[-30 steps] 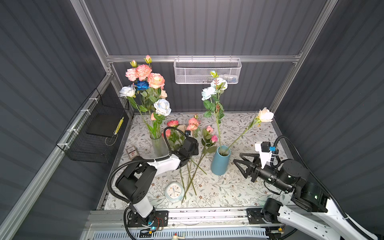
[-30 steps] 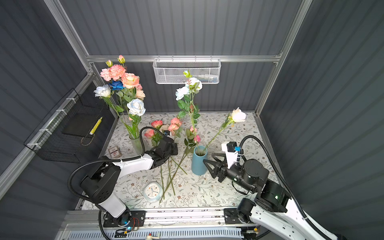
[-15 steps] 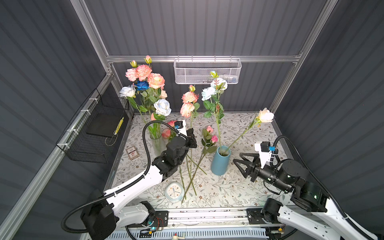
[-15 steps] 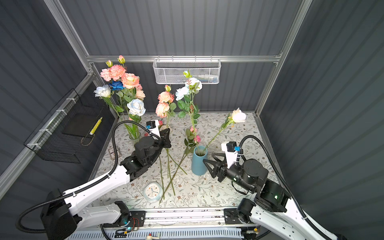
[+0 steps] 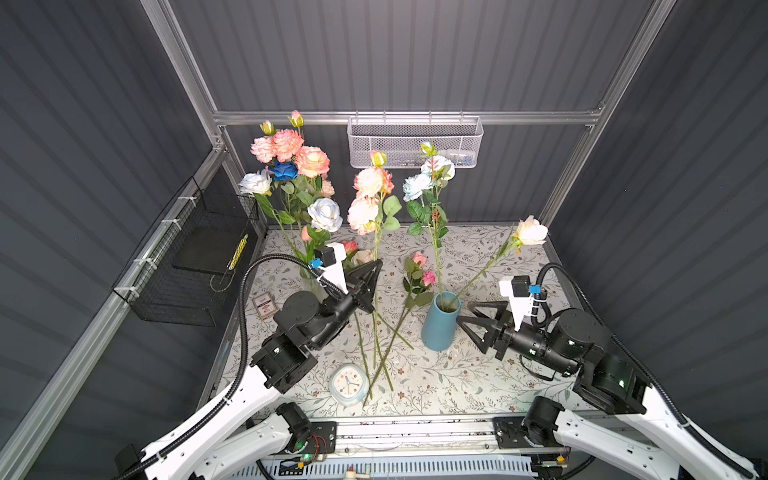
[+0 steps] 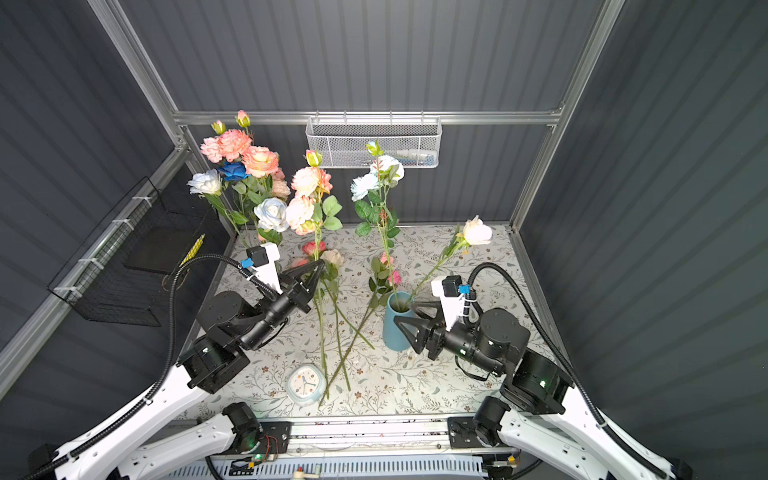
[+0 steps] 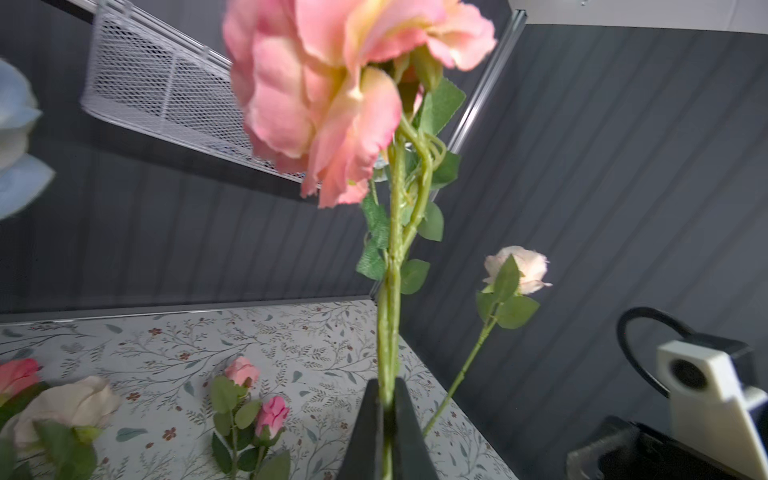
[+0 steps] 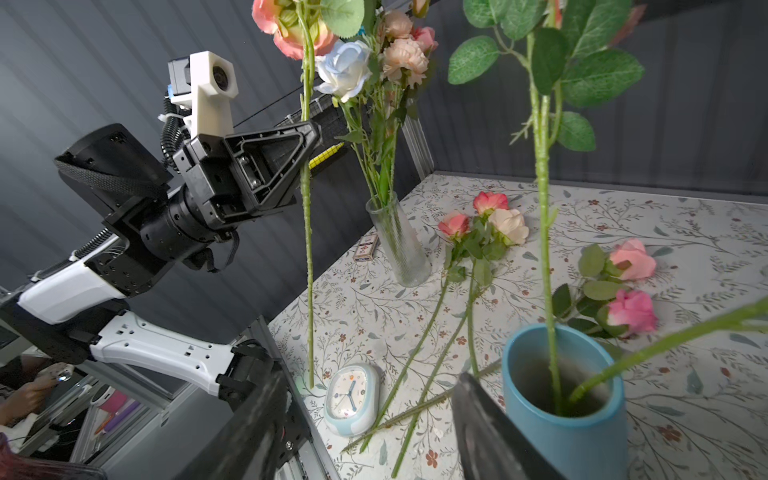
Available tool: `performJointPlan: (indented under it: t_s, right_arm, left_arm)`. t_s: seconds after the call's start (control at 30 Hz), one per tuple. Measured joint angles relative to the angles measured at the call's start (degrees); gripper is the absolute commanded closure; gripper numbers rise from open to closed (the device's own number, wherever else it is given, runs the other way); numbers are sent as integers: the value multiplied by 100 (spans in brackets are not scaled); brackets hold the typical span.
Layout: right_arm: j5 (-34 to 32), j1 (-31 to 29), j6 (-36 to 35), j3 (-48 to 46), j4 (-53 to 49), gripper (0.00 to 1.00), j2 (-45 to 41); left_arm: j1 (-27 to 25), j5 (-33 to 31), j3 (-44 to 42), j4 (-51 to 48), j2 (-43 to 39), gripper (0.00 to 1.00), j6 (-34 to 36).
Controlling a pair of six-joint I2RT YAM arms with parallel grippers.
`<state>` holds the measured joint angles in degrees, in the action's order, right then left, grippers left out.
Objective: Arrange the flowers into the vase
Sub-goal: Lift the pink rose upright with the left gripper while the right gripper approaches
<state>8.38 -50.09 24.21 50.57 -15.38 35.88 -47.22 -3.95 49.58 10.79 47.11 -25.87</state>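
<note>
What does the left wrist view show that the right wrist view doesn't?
Left wrist only: white mesh wall basket, cream rose bloom on its leaning stem. Right wrist only: blue cylindrical vase, clear glass vase, pale blue round clock. Both: coral-pink rose stem clamped in the shut left gripper; pink rosebuds lying loose.

Pose, left arm [image 5: 249, 395]: rises from the near-left base toward centre, wrist raised, pointing far and right. State, left gripper [image 5: 376, 266]: jaws clamped tight on the coral rose stem [image 8: 307, 249], which hangs upright. Pose, right arm [image 5: 602, 374]: low on the near right, wrist roughly level, pointing left. State, right gripper [image 5: 464, 314]: jaws standing apart, gripping nothing.
</note>
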Motion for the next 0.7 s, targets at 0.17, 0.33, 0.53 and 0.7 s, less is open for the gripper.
performJointPlan:
  t_s: [0.17,0.33,0.53,0.7]
  right_arm:
    - [732,-57,116,225,485,34,669]
    - [1204,-234,173,507,994,33,1248]
    - [1252,-376,273,562,1893,34,1320]
    - [1043,-409,356,560,2590,37,1384]
  left_arm:
    - [0,1464,28,-55,33,100,-166]
    - [0,2636,28,-46,125,100,-339]
    - [0,3390,4,177,142,100,-601]
    - [0,3595,-129,531,144,100,-813]
